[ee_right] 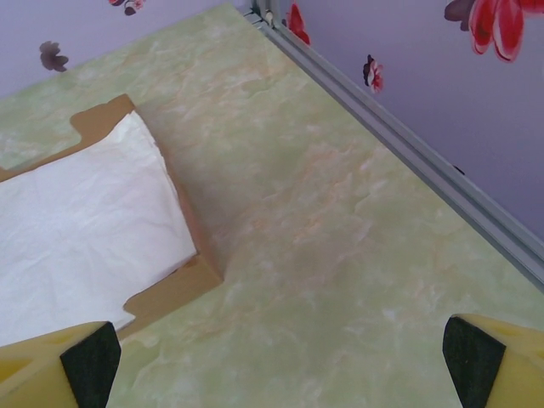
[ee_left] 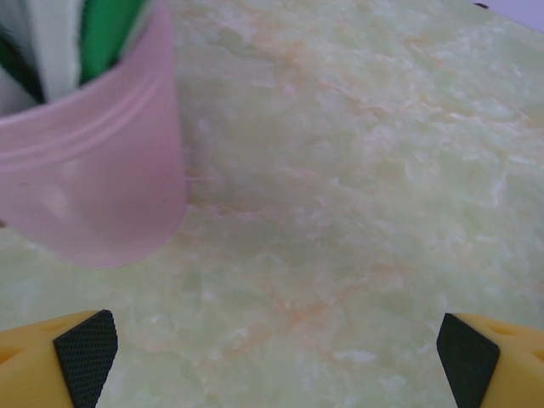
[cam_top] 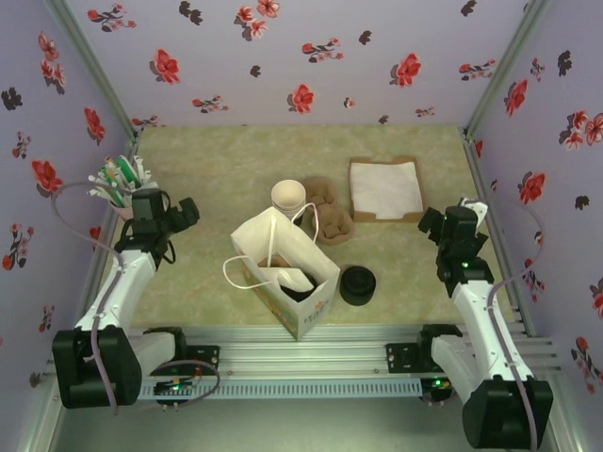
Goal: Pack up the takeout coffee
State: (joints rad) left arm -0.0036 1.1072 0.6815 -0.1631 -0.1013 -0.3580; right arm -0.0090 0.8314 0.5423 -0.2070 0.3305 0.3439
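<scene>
Paper bag (cam_top: 300,273) stands open at the near middle of the counter (cam_top: 207,160), its white loop handles flopped outward. Down inside it I can see a dark shape beside something pale, which I take for the takeout coffee (cam_top: 301,293). The bag's walls cut most of it off, so I cannot tell whether it is upright or whether its lid is on. Just right of the bag sits a short black stack of lids (cam_top: 358,284). Out to either side the arms hang over bare counter. The left claw (ee_left: 274,350) is spread wide with nothing between its yellow fingers, and the right claw (ee_right: 279,357) is spread just as wide, also bare. Behind the bag stands a stack of cups (cam_top: 288,196) with a cream rim, its lower part hidden by the bag. Beside that lie brown lumpy shapes (cam_top: 328,215) I cannot identify. Further right a flat cardboard tray (ee_right: 183,276) holds white napkins (ee_right: 76,229). At the far left a pink cup (ee_left: 93,187) holds green and white sticks (cam_top: 118,179), blurred and cut off in the left wrist view.
</scene>
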